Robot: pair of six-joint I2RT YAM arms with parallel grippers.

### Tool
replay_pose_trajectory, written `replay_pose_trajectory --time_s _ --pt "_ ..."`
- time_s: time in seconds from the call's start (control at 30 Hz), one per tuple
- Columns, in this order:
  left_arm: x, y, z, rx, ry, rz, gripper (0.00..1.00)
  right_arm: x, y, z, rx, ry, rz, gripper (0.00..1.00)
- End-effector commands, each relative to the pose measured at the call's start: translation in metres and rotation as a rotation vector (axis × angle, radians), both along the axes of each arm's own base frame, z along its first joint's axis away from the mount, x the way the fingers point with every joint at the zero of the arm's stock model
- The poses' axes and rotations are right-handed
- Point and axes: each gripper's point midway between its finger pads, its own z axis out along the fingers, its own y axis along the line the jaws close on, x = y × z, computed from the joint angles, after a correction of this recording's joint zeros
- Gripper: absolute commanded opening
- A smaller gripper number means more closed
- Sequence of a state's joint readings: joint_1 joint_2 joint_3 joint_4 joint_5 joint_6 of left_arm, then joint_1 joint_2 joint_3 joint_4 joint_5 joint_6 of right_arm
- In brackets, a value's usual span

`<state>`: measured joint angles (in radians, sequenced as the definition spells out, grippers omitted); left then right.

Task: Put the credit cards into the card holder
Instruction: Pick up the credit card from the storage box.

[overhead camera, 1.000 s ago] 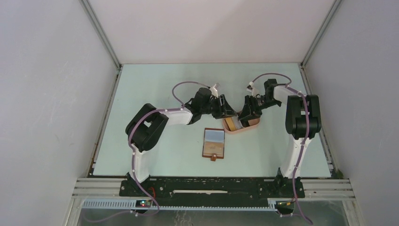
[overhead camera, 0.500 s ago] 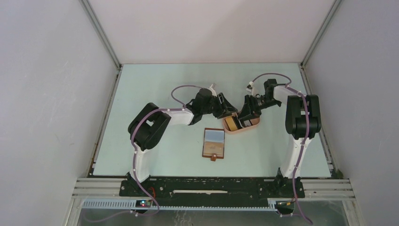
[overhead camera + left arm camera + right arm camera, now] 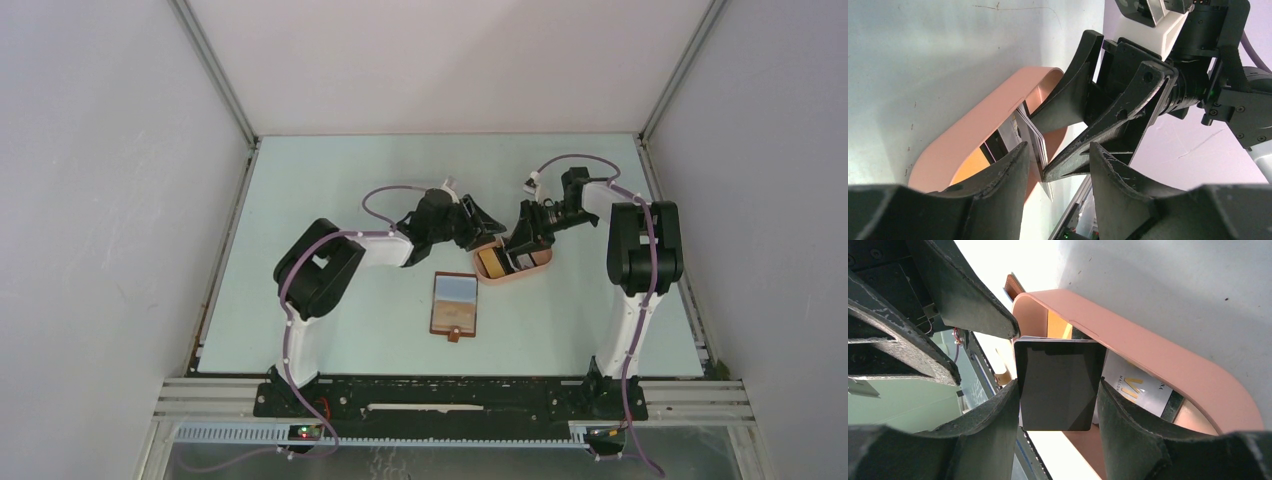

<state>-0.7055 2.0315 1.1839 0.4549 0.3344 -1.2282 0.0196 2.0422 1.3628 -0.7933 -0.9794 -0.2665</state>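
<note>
Now, a small stack of credit cards, a dark one on top, is clamped by 2 opposite edges between the fingers of the right gripper, tilted over the pink tray, while other credit cards lie flat inside that tray. Facing it, the left gripper has its 2 fingers apart, 1 on each side of the stack's thin edge, and it grips nothing. Nearer to the arm bases, the card holder lies open on the table, close to the tray but not touching it.
</note>
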Motion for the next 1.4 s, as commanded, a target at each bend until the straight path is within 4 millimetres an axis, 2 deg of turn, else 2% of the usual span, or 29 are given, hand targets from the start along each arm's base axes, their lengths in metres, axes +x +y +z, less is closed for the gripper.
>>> replay_pose_trajectory --time_s 0.0,0.37,0.63,1.2,1.37 --pt "0.001 -0.004 -0.001 -0.006 0.01 0.027 0.52 0.009 0.002 0.026 0.03 -0.091 -0.001 0.36" --pt "-0.005 -0.011 -0.01 0.018 0.047 0.04 0.52 0.008 0.007 0.027 -0.047 -0.166 0.022 0.36" --pt "-0.002 -0.014 -0.003 -0.024 0.06 0.066 0.5 0.006 0.015 0.023 -0.113 -0.214 0.05 0.36" --pt "-0.014 -0.027 -0.014 -0.03 0.097 0.046 0.4 0.007 0.023 0.028 -0.185 -0.339 0.079 0.35" --pt "-0.016 -0.029 -0.016 -0.031 0.099 0.035 0.31 0.005 0.025 0.028 -0.195 -0.366 0.094 0.36"
